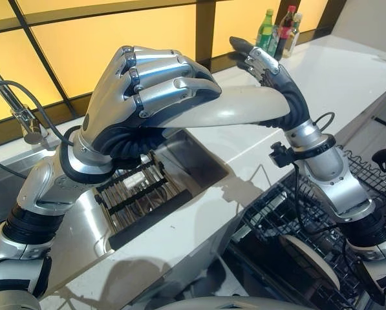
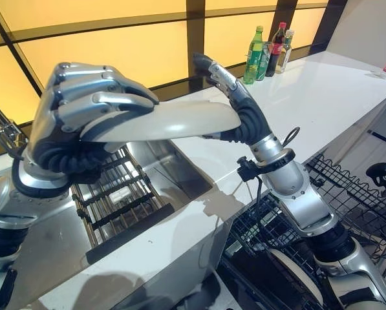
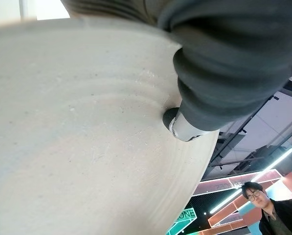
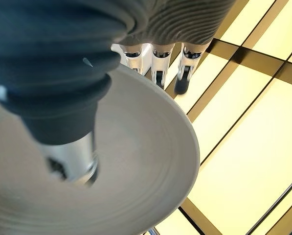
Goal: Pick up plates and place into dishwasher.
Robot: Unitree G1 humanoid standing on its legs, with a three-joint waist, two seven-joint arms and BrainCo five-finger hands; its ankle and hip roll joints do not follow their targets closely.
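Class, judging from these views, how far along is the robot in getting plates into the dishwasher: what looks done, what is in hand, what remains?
Done: one white plate already stands in the dishwasher rack at lower right. In hand: only the left hand grips a pale plate held above the sink rack, apparently mid-handover. Left: carrying this plate down into the dishwasher rack.

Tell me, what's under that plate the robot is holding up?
Below the plate, gripped by the left hand, sits a sink with a dark slatted rack. The plate hides part of the counter behind it.
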